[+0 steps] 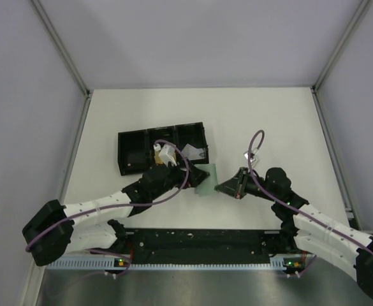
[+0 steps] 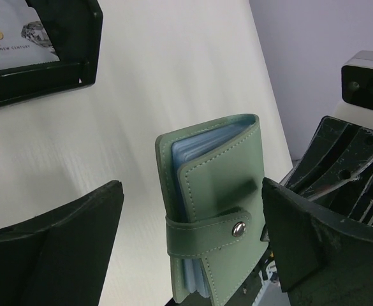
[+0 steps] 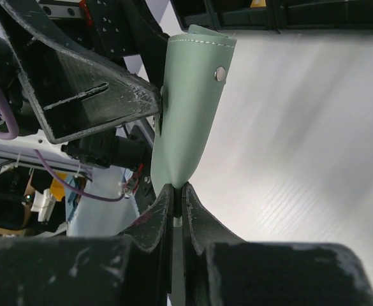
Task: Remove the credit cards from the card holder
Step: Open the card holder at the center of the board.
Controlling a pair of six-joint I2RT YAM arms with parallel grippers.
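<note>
While right fingers point(image 3: 155, 218) pinch card holder point(image 3: 187, 108), strap point(image 2: 202, 234) snapped shut, tray point(image 1: 132, 156) near

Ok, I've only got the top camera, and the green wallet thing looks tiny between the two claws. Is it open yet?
Observer: No. On the left wrist camera the card holder is folded shut, and its strap is fastened by a silver snap.
Operator: So who's holding it?
Observer: The right wrist camera shows the right gripper pinched shut on one edge of the holder.
Operator: And the other claw?
Observer: The left gripper is open and straddles the holder, with a gap showing on one side.
</note>
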